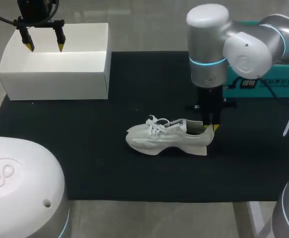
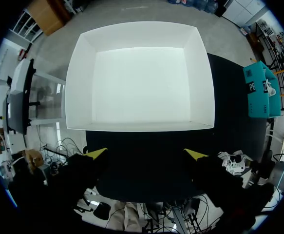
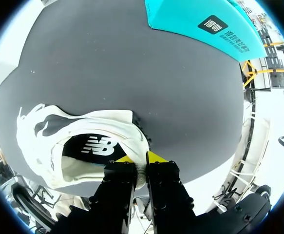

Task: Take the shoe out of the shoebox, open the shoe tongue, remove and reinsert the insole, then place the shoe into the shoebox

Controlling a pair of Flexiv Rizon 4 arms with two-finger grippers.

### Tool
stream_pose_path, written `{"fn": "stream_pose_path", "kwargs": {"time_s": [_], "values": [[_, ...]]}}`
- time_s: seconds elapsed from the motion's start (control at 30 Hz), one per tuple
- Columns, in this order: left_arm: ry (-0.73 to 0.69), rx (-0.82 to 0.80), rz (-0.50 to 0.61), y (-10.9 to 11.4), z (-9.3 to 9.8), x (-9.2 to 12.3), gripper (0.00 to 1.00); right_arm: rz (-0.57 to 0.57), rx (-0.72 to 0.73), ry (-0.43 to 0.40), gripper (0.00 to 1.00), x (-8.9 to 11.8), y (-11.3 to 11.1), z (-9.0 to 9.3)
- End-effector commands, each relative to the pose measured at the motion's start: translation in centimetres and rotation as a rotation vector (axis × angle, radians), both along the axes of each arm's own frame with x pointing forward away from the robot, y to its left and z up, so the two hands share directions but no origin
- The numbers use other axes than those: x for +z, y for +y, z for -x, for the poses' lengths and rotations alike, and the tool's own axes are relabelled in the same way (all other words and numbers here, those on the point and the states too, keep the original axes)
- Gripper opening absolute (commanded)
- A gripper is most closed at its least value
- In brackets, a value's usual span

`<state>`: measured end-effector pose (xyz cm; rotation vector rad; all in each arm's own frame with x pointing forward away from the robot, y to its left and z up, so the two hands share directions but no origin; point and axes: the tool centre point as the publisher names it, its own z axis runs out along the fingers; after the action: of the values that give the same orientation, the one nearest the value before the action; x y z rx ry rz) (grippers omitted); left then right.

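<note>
A white sneaker (image 1: 166, 136) stands upright on the black mat (image 1: 85, 148), toe toward the left, laces loose. My right gripper (image 1: 211, 127) is shut on the shoe's heel collar; in the right wrist view the heel rim (image 3: 141, 168) is pinched between the yellow tips of my right gripper (image 3: 141, 158), with the dark insole (image 3: 90, 148) showing inside the shoe. The white shoebox (image 1: 55, 74) sits at the back left, with nothing in it (image 2: 139, 83). My left gripper (image 1: 44, 45) hangs open above the box, its tips wide apart (image 2: 146, 154).
A teal box (image 1: 263, 82) lies at the back right of the mat, behind my right arm; it also shows in the right wrist view (image 3: 205, 27). The mat's front edge runs near the table's front.
</note>
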<state>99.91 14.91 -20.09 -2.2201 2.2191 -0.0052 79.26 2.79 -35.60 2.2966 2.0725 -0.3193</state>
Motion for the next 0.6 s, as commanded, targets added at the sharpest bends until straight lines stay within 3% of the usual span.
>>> {"fn": "stream_pose_path", "kwargs": {"time_s": [0.03,0.53,0.6], "values": [[0.001,0.0,-0.001,0.0,0.0,0.1,1.0,-0.009,-0.001,-0.011,0.0,0.6,-0.3,0.5],[0.001,0.0,-0.001,0.0,0.0,0.1,1.0,-0.01,-0.03,0.006,0.0,-0.6,-0.4,0.6],[0.001,0.0,-0.001,0.0,0.0,0.1,1.0,-0.015,-0.037,0.003,1.0,0.0,-0.6,0.6]]}}
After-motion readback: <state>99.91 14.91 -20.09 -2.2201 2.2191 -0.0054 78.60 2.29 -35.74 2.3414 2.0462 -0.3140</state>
